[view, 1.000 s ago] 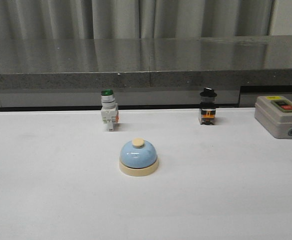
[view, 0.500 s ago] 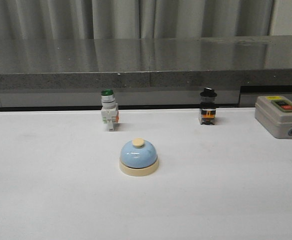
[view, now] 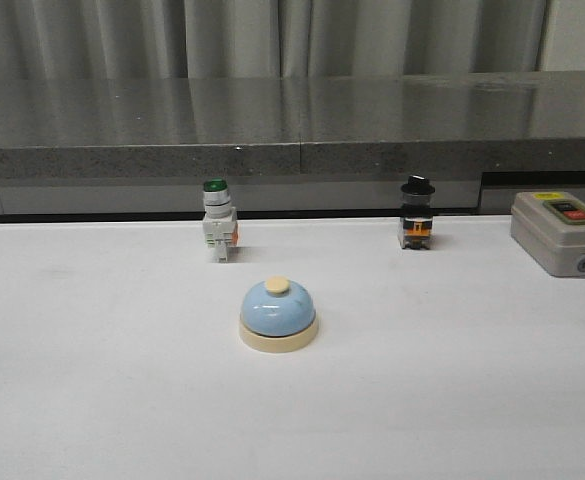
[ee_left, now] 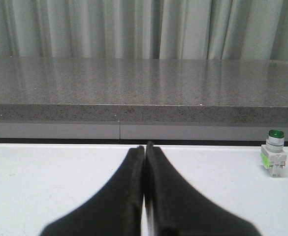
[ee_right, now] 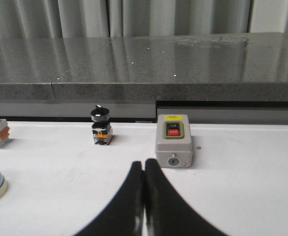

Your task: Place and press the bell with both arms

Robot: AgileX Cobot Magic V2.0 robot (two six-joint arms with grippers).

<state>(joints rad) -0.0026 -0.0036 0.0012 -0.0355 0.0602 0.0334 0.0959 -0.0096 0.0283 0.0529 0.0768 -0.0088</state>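
nothing has moved since the earlier frames: the bell sits mid-tabletop, untouched. left tool and right tool are both pressed together, well apart from it. risk: a shut tool nudging the green-capped switch or sliding the bell off-centre.

We see a matt white bench, smooth. The bell has a glossy light-blue dome that looks like painted metal, over a cream plastic-looking base and knob. Behind it the ledge is polished speckled grey stone, reflective. The curtain is grey cloth, matt, pleated. The grey box looks like matt plastic. Both the left hand and right hand are smooth matt black.
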